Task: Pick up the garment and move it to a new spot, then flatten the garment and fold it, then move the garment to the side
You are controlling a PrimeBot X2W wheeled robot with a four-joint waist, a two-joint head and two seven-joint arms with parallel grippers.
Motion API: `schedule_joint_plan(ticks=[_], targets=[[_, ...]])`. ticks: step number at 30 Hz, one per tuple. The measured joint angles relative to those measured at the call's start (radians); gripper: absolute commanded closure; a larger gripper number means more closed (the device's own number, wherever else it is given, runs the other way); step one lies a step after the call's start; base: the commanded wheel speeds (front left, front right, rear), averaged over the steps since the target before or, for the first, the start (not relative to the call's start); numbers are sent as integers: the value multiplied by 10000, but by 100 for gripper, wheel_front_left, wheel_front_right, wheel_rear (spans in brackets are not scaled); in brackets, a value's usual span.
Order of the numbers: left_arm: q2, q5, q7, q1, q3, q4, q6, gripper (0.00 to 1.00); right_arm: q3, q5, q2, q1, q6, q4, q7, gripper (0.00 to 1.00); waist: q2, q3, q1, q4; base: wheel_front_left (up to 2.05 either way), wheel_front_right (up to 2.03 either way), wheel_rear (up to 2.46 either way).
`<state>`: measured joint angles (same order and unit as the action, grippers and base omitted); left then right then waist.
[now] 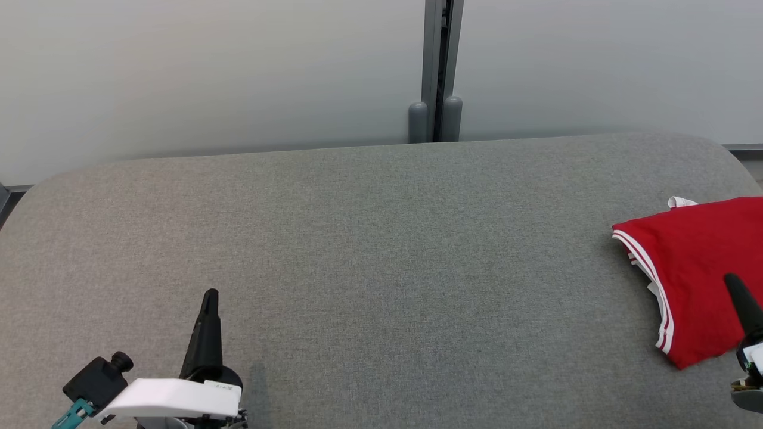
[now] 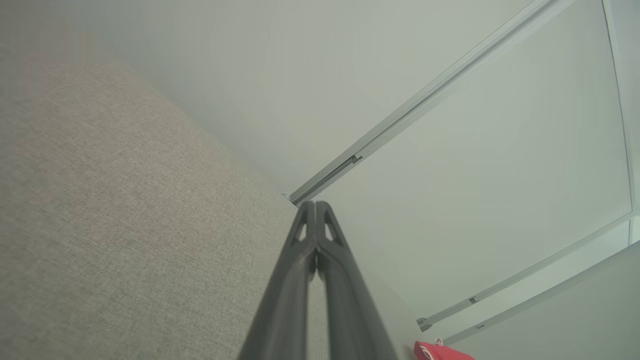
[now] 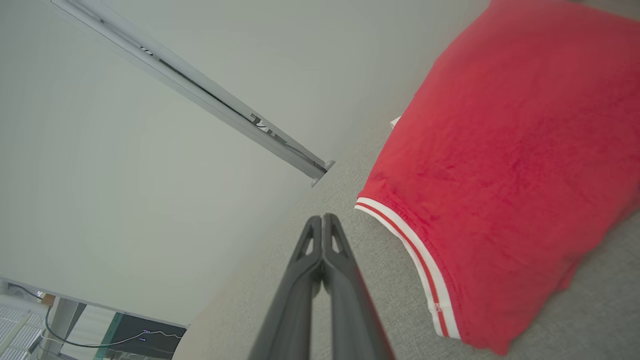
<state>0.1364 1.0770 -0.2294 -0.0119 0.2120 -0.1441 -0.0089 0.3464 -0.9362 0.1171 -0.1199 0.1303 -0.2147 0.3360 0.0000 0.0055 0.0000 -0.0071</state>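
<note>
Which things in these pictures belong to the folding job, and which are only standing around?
Belong to the job:
- garment, red, folded, at the right end of the grey padded surface
- left gripper, shut, empty
- right gripper, shut, empty, close to the garment

Only standing around:
- pale wall panels
- grey post between them

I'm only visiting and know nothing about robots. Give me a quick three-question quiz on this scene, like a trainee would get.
1. True or false: the left gripper is holding the garment.
2. Where does the garment lie? A) in the middle of the grey padded surface; B) at that surface's right end; C) on the floor.
3. Fill in: the right gripper has its jaws ____.
Key: 1 false; 2 B; 3 shut.
</note>
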Motion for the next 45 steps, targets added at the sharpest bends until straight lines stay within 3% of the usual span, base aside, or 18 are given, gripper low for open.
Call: schedule_joint_plan(ticks=[45], targets=[[-598, 4000, -194, -847, 316, -688, -769, 100, 1511, -4052, 167, -1285, -10, -1854, 1664, 100, 0, -11, 0, 44, 0, 0, 0]])
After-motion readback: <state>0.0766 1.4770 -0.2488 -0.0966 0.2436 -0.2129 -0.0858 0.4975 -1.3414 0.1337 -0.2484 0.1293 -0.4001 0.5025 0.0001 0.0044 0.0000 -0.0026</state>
